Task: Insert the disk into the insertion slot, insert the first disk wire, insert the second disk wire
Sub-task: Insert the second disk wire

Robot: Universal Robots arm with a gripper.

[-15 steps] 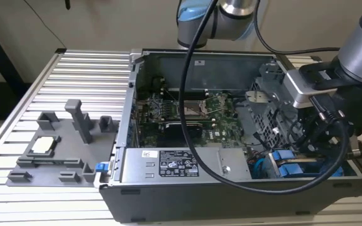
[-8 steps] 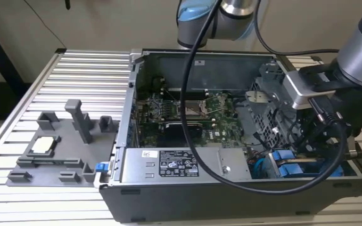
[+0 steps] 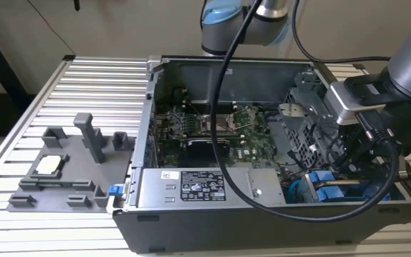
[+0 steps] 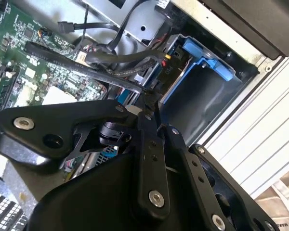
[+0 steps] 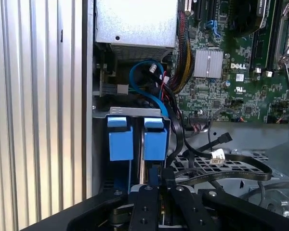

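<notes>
Your ribbed metal bench (image 3: 84, 96) carries an open computer case (image 3: 263, 230), with a pale wall behind it. Toward the bench edge at the exterior view's left lies a grey fixture tray (image 3: 70, 155). A white printed label (image 3: 202, 188) sits on the grey box inside the case, and small white stickers dot the green board (image 5: 221, 82). You'll find the disk (image 5: 155, 142) standing on edge in the insertion slot (image 5: 135, 111), beside a second blue-tabbed drive (image 5: 120, 139), at the case corner nearest the bench edge on the exterior view's right. The hand (image 5: 164, 180) is pressed together on the end of a black wire (image 5: 221, 176), just beside the disk.
</notes>
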